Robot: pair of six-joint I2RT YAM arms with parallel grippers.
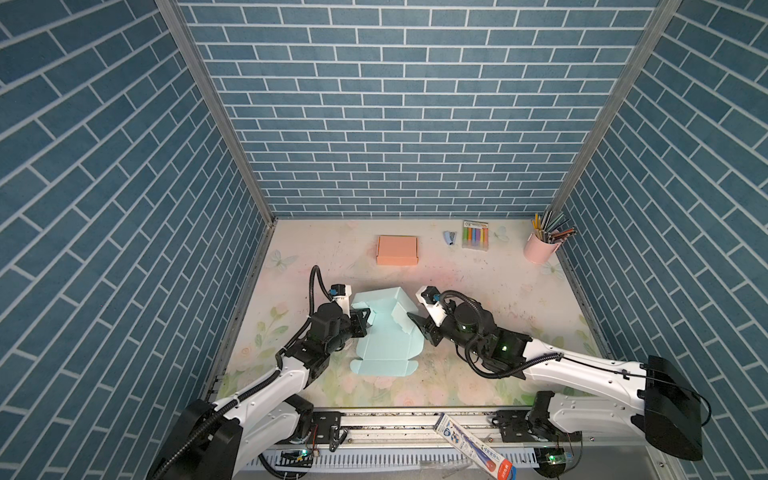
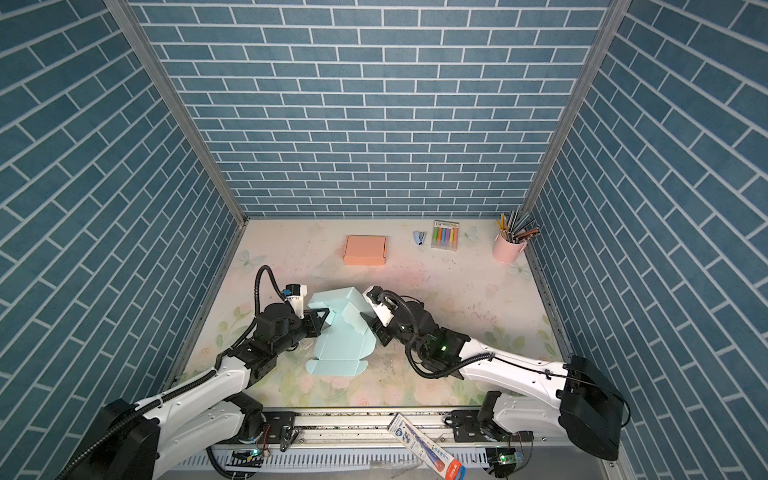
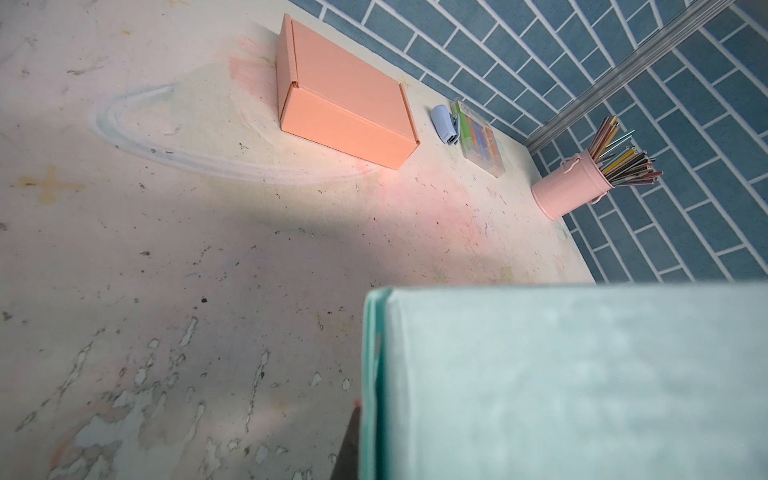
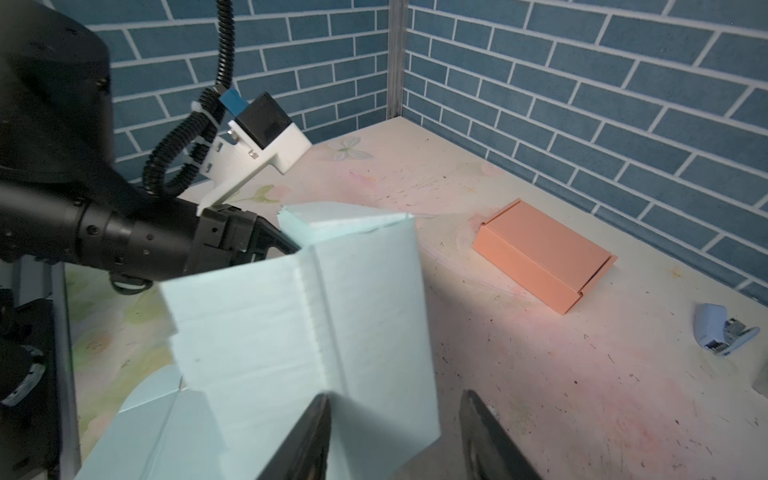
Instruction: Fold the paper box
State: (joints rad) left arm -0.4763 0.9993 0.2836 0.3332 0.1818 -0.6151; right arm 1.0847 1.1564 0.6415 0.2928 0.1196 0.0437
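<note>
Mint-green cardboard, half set up: the paper box (image 1: 386, 345) sits in the middle of the tabletop (image 1: 498, 299), somewhat nearer the front edge than the back. Its long axis runs front to back. The end toward the front edge lies flat, a lid panel with small ear tabs at its corners. The end toward the back edge stands up as walls (a rough, perforated crease runs down one of them in the right wrist view).

The left gripper (image 1: 362, 320) reaches in from the front left and is clamped on the box's raised left wall, its jaws narrow with only cardboard between them. The right gripper (image 4: 395, 395) stands at the raised right wall with its jaws apart. One finger (image 4: 307, 436) is just beside the panel's face, though whether it touches I cannot tell. The panel's free edge sits between the fingers, unpinched.

Along the back edge lie a closed orange carton (image 1: 397, 250), a blue stapler (image 1: 449, 237) and a marker pack (image 1: 475, 235). A pink pencil cup (image 1: 540, 249) stands in the back right corner.
</note>
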